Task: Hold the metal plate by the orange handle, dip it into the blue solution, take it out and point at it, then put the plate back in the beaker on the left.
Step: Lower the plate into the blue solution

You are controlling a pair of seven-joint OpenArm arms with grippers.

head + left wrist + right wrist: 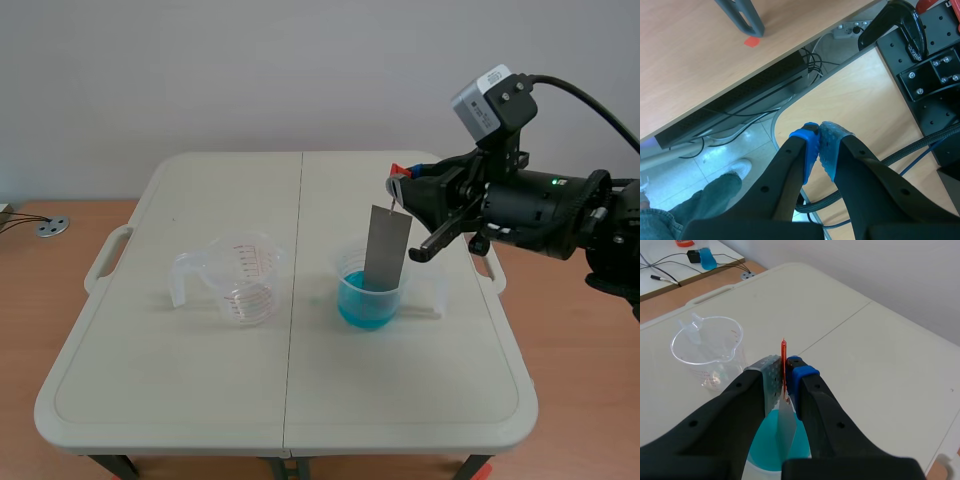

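The grey metal plate (386,248) hangs upright from its orange handle (398,172), its lower end inside the beaker of blue solution (372,292) at mid-table. My right gripper (401,183) is shut on the handle. From the right wrist view the thin orange handle (784,360) is pinched between my pads, with the plate (786,427) dropping into the blue solution (771,444) under the right gripper (784,371). The clear beaker (243,279) stands to the left, also seen ahead of the fingers as the clear beaker (708,349). My left gripper (819,145) is shut on nothing, off the table.
The white folding table (180,400) has a centre seam. A wooden desktop lies around it. The left wrist view shows a wooden surface, cables, a black mount (930,70) and a person's leg and shoe (705,190).
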